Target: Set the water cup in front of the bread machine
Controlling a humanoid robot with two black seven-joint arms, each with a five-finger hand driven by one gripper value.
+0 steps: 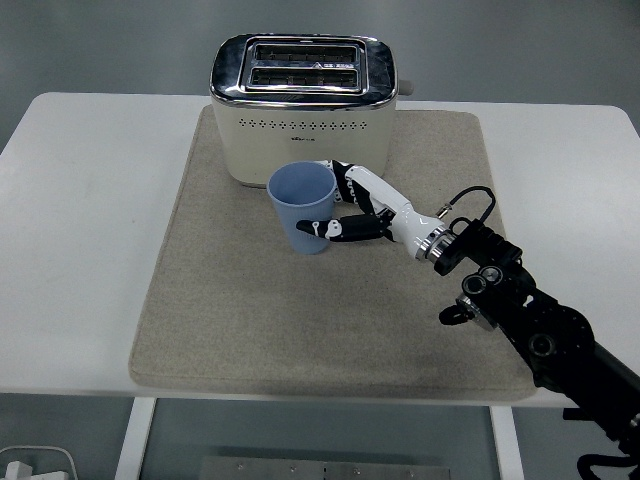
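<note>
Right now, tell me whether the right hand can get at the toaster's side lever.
Probably not as things stand. The right hand is shut on the blue cup in front of the toaster, so it is occupied. The lever itself is unobstructed on the toaster's right end; the hand would likely need to release first.
</note>
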